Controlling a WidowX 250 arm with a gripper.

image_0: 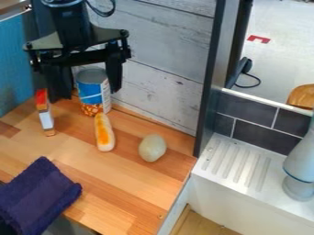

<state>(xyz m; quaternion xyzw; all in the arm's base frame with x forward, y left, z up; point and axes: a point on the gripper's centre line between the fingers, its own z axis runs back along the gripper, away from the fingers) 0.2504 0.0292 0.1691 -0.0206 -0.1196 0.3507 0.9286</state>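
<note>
Wooden countertop [131,183] ran below; black gripper [87,94], fingers spread, hung over its upper left, nearest the blue-labelled can [91,88]. Navy towel [38,197] lay lower left, orange-striped toy bun [104,133] before the can, pale oval toy [152,148] right, small red-and-white item [45,115] left.

soft, even light lay on the wooden counter [138,193] below the gripper [87,94], pale floor [285,43] well off to its side looked bright, shadows were faint
</note>
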